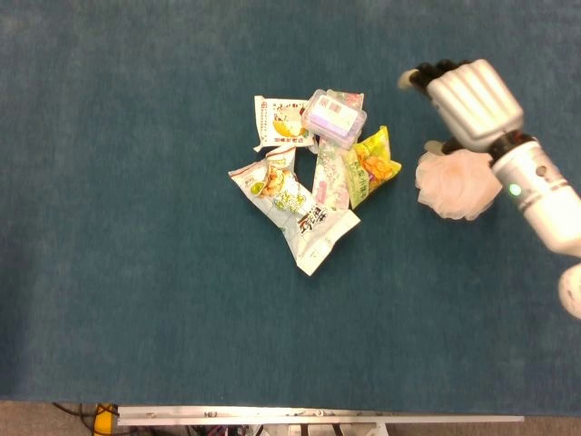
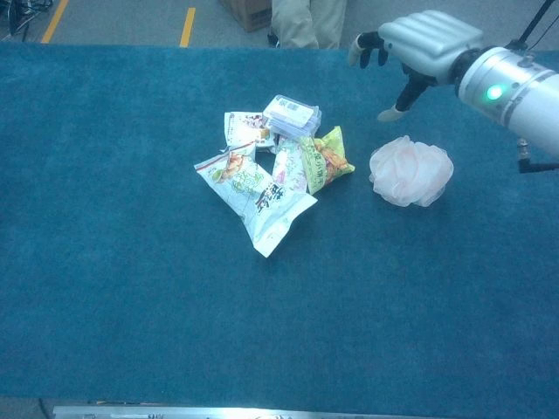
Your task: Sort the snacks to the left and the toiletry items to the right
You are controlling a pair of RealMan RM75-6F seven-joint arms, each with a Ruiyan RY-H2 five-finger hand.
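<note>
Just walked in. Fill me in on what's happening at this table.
The robot is sorting a pile of snacks and toiletries. Its right hand is open and raised above the table, holding nothing. The pink bath pouf lies alone on the blue cloth, right of the pile. The snack packets and a clear plastic box remain heaped in the middle. The left hand is out of sight.
</note>
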